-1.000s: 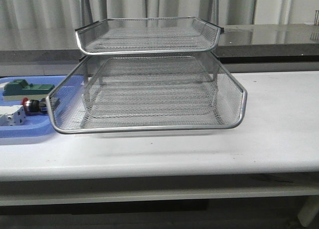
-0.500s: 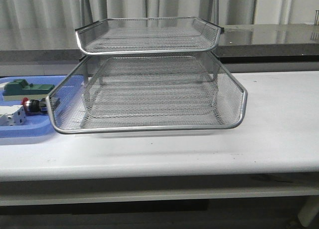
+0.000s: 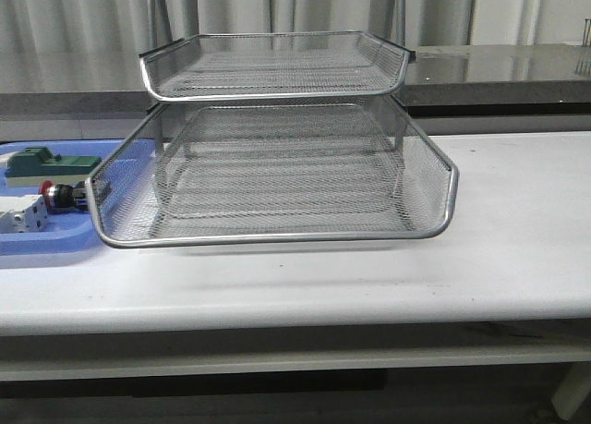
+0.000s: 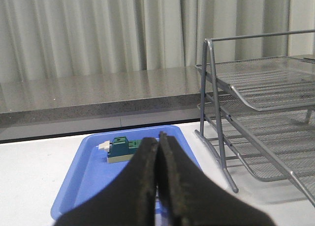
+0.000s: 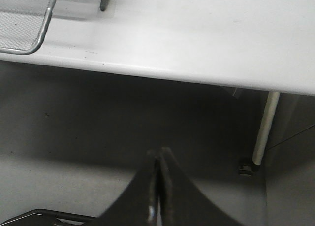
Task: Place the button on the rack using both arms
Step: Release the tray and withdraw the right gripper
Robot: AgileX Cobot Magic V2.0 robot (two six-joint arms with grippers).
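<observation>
The button [image 3: 57, 195], red-headed with a dark body, lies on the blue tray [image 3: 37, 239] at the far left of the table, just left of the rack's lowest basket. The silver wire-mesh rack [image 3: 277, 165] stands mid-table with its lower tray pulled forward. In the left wrist view my left gripper [image 4: 158, 137] is shut with nothing between its fingers, and it hovers before the blue tray [image 4: 88, 177]; the button is hidden behind the fingers there. My right gripper [image 5: 158, 152] is shut and empty, held above the height of the table top, its camera looking past the front edge [image 5: 147, 68] to the floor.
A green block [image 3: 46, 163] and a white boxy component [image 3: 23, 215] share the blue tray with the button. The green block [image 4: 123, 148] also shows in the left wrist view, with the rack's frame [image 4: 216, 117] to one side. A table leg [image 5: 263, 127] shows in the right wrist view.
</observation>
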